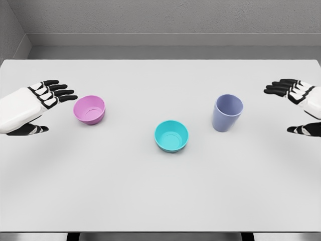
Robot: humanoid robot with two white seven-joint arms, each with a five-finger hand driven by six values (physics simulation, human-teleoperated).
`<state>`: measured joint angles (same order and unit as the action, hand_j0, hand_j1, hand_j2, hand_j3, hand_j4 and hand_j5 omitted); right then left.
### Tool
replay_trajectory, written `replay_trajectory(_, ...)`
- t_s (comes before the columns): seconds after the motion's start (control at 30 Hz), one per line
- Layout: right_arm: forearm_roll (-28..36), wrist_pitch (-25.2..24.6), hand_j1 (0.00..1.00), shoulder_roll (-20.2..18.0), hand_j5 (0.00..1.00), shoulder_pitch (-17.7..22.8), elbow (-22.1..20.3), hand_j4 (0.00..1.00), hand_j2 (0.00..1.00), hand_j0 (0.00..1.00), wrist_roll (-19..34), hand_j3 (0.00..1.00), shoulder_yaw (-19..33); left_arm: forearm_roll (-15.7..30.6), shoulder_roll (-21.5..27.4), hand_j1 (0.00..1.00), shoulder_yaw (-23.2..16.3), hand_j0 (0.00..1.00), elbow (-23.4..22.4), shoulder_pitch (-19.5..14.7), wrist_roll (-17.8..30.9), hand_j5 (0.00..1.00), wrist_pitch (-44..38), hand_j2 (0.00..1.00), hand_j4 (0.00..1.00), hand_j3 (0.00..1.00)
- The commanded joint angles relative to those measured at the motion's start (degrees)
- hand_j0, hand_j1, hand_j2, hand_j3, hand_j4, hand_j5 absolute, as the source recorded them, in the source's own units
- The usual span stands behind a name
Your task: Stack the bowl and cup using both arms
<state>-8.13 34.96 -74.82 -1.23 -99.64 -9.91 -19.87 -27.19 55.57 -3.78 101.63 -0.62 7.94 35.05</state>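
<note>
Left hand [37,103]: at the left edge of the table [160,201], fingers spread, thumb low, holding nothing; palm faces inward toward the pink bowl [90,109], which sits just beside the fingertips, not touching.

Right hand [298,103]: at the right edge, likewise spread and empty; the lavender cup [227,112] stands upright, well apart from it.

Teal bowl [171,135]: upright, nearer the front, between pink bowl and cup, clear of both.

Step in hand, as judged: approach before first grasps; nothing is stacked yet.

Handling note: bring each hand in level from the side, closing fingers and thumb around the wall rather than over the rim. Light plastic-looking pieces would likely slide if nudged, so close gently.
</note>
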Motion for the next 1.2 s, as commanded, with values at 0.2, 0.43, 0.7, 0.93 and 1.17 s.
replay_trajectory(0.2, -0.74, 0.04, 1.0, -0.42, 1.0, -1.49, -0.56, 1.0, 1.0, 1.0, 0.16, 1.0, 0.18, 0.82, 0.33, 1.0, -0.53, 1.0, -2.32, -0.44, -0.03, 1.0, -0.05, 1.0, 1.0, 1.0)
replay_trajectory(0.43, -2.24, 0.04, 1.0, 0.46, 1.0, -5.98, -0.47, 1.0, 1.0, 1.0, 14.13, 1.0, 0.53, 1.18, 3.05, 1.0, -21.7, 1.0, -10.31, -22.84, -0.03, 1.0, -0.05, 1.0, 1.0, 1.0)
replay_trajectory(0.7, -2.15, 0.04, 1.0, 4.06, 1.0, -10.37, -0.21, 1.0, 1.0, 1.0, 23.62, 1.0, 0.45, 5.92, 1.3, 1.0, -52.11, 1.0, -20.33, -48.86, 0.49, 1.0, -0.05, 1.0, 1.0, 1.0)
replay_trajectory(0.93, -1.71, 0.04, 1.0, 7.14, 1.0, -13.01, 2.08, 1.0, 1.0, 1.0, 25.03, 1.0, 0.18, 9.61, -0.81, 1.0, -56.78, 1.0, -22.53, -57.48, 26.32, 1.0, -0.05, 1.0, 1.0, 1.0)
replay_trajectory(1.17, 0.05, 0.04, 1.0, 10.3, 1.0, -16.35, 3.4, 1.0, 1.0, 1.0, 33.99, 1.0, -0.08, 24.72, -5.65, 1.0, -61.17, 1.0, -27.63, -65.21, 27.06, 1.0, -0.05, 1.0, 1.0, 1.0)
